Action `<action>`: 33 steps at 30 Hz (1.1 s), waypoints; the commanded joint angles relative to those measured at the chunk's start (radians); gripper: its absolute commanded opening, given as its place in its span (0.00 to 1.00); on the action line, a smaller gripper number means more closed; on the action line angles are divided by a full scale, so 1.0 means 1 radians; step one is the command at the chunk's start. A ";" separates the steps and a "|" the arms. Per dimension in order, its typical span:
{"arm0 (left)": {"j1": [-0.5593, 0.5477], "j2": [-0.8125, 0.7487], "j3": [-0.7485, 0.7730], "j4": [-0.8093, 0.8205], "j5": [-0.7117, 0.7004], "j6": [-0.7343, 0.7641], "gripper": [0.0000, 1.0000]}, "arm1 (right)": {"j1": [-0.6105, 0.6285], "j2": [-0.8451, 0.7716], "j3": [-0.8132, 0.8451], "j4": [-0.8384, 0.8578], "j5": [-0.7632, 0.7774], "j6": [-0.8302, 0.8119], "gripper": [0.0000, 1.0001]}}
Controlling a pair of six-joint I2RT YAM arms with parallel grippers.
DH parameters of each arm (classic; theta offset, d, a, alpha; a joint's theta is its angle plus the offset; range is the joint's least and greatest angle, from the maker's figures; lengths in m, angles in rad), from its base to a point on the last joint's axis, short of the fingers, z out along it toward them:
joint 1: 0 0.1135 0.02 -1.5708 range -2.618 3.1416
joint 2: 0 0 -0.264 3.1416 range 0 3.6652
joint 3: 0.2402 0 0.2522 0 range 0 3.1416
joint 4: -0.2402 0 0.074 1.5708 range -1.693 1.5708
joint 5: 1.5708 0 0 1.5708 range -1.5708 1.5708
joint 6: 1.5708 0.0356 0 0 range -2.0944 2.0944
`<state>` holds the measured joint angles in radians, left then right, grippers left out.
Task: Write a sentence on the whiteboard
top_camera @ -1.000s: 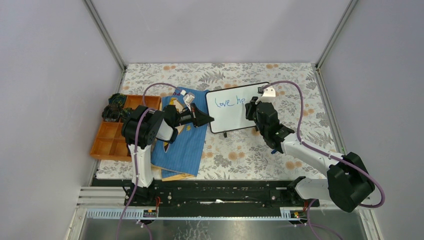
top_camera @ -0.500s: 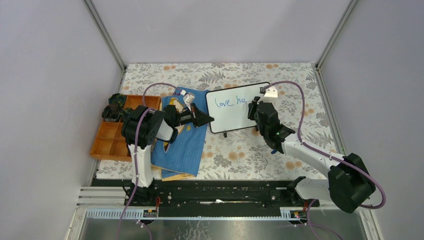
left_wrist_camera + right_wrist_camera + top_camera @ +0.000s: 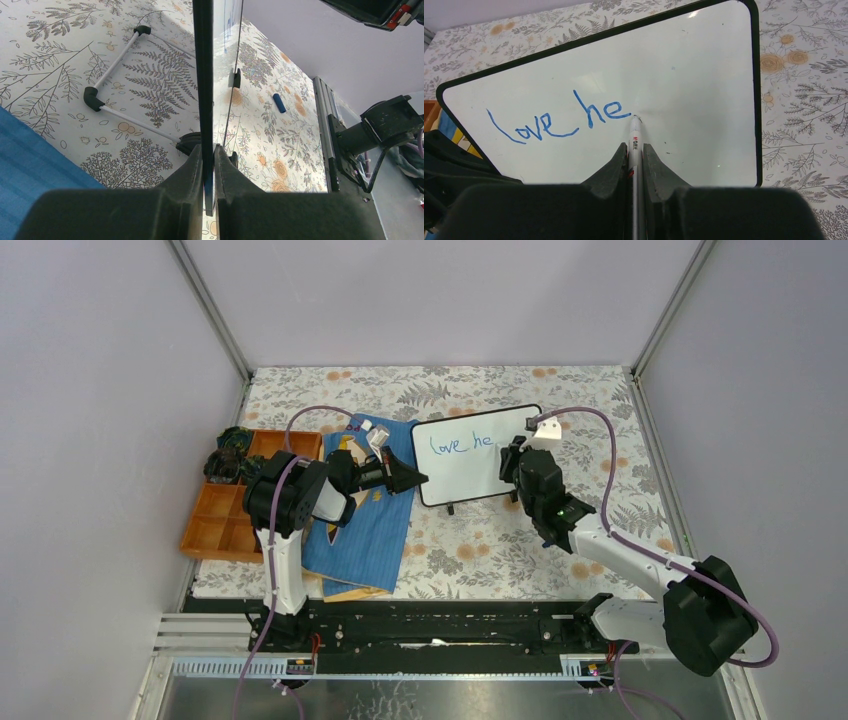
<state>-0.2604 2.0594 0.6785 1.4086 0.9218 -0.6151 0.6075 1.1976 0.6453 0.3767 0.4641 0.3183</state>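
Observation:
The whiteboard (image 3: 470, 465) (image 3: 694, 75) stands tilted on the floral table, black-framed. My left gripper (image 3: 418, 478) (image 3: 210, 150) is shut on its left edge (image 3: 203, 75), which I see end-on in the left wrist view. On the board the sentence (image 3: 559, 120) (image 3: 462, 443) reads "love he" in blue. My right gripper (image 3: 635, 147) (image 3: 515, 455) is shut on a white marker (image 3: 635, 140). The marker's tip touches the board just right of the "e".
A blue cloth lies under my left arm. An orange compartment tray (image 3: 225, 515) sits at the far left. A blue marker cap (image 3: 280, 102) lies on the table in front of the board. The board's wire stand (image 3: 107, 85) rests behind it.
The "e" after "h" has been finished, and my right gripper with the marker has shifted slightly right along the board. My left gripper has not moved.

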 commanded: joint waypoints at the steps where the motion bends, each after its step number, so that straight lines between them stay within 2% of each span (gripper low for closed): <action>1: 0.015 0.040 -0.024 -0.122 -0.040 0.077 0.00 | -0.017 -0.023 0.015 0.063 0.054 0.012 0.00; 33: 0.015 0.041 -0.024 -0.122 -0.038 0.078 0.00 | -0.039 0.031 0.055 0.099 0.028 0.038 0.00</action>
<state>-0.2604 2.0594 0.6785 1.4086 0.9222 -0.6151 0.5793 1.2213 0.6514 0.4309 0.5026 0.3428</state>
